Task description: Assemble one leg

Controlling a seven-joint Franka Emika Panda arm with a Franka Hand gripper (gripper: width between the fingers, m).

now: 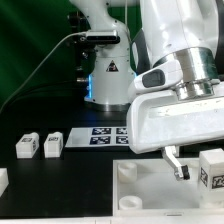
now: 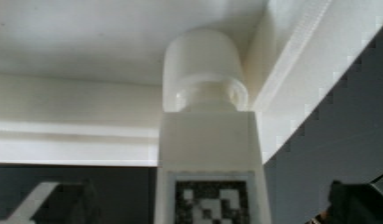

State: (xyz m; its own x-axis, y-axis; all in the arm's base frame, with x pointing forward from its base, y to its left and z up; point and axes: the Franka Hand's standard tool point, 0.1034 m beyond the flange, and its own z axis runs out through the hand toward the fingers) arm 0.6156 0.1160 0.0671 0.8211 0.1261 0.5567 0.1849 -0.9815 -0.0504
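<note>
Here, the gripper [image 1: 178,166] hangs low over the large white tray-like piece [image 1: 140,190], fingers spread wide and clamped on nothing. In the wrist view, a tagged leg [image 2: 209,150] stands between them, its rounded end meeting the tray. Three other legs sit on the table. If barely seated, that leg could topple when the arm lifts.

Black table [image 1: 60,175] carries 3 legs [image 1: 52,145], marker board [image 1: 108,135], tray [image 1: 150,195].
</note>
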